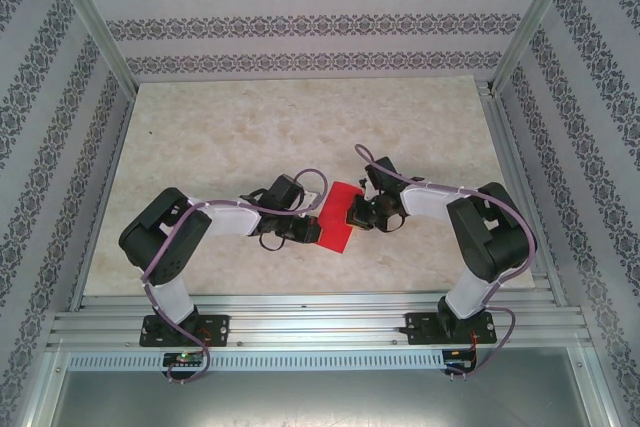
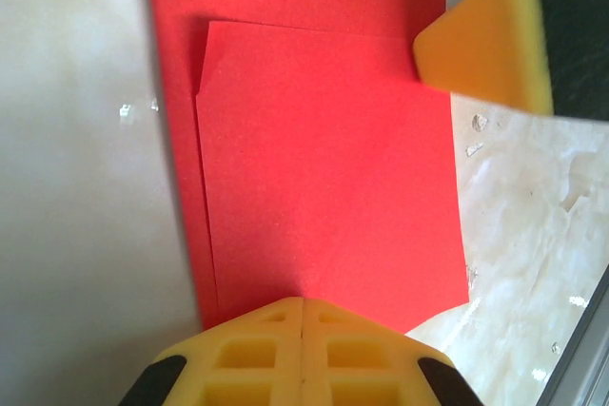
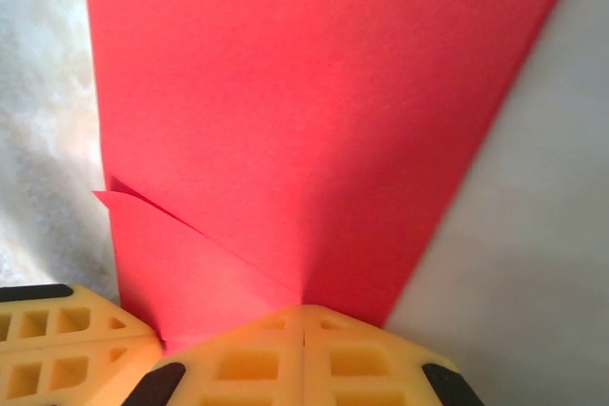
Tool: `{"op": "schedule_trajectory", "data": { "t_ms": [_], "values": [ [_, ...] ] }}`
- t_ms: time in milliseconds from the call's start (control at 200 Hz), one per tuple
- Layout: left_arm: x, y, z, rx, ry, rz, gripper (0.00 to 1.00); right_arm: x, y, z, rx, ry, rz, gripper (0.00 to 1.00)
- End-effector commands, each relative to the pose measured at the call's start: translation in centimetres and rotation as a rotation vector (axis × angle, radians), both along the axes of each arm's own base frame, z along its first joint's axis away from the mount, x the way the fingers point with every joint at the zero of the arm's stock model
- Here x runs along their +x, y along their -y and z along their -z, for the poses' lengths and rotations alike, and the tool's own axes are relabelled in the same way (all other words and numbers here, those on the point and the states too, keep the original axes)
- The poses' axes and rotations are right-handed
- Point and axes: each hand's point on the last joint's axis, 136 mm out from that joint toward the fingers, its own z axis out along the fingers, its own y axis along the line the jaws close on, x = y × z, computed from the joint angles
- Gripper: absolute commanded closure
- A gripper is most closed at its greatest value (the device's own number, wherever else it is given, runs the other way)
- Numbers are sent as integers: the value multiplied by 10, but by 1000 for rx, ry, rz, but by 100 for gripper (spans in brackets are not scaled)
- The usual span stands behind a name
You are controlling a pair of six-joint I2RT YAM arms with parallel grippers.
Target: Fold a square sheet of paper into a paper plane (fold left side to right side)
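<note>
The square sheet of paper point(image 1: 335, 215) is thin, flat & bright red. It lies on the table point(image 1: 220, 137), a pale stone-look top w/ cloudy swirls, in the middle btw left & right edges and nearer the near edge than the far one. The left gripper point(image 1: 306, 227) is at the paper's left side, the right gripper point(image 1: 357, 214) at its right side. Up close the paper point(image 2: 324, 168) is doubled over, a top layer w/ one snipped-looking corner on a wider layer. The left gripper point(image 2: 303, 349) has its blocky yellow foam tips pressed tight together at the paper's edge; can't tell if it nips it. The right gripper point(image 3: 303, 354) is closed too, pressing on the paper point(image 3: 314, 111), and a soft crease runs up from its tips.
</note>
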Motion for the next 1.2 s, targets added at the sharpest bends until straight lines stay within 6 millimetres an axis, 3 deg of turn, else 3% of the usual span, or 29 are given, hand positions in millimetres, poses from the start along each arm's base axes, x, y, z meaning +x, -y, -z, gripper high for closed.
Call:
{"op": "schedule_trajectory", "data": {
  "t_ms": [0, 215, 315, 440, 520, 609, 699, 924, 1199],
  "values": [
    [-31, -38, 49, 196, -133, -30, 97, -11, 47, 20, -172, -38, 30, 94],
    [-29, -32, 44, 167, -127, -21, 96, 6, 34, -28, -81, 73, 45, 93],
    [-27, -30, 42, 163, -122, -20, 96, 5, 14, -43, -26, 101, 30, 92],
    [-25, -28, 39, 156, -115, -22, 96, -1, -20, -43, 41, 99, 2, 91],
    [-24, -28, 38, 156, -113, -20, 96, -5, -40, -34, 58, 78, -24, 91],
    [-25, -28, 38, 156, -113, -18, 96, -7, -50, -19, 34, 50, -43, 92],
    [-25, -29, 38, 160, -112, -17, 96, -9, -45, -5, -20, 24, -44, 92],
    [-29, -40, 38, 204, -108, -13, 94, -19, -8, 24, -154, -67, 4, 92],
    [-42, -63, 43, 238, -139, -36, 93, -24, 8, 36, -205, -111, 18, 92]
  ]
}}
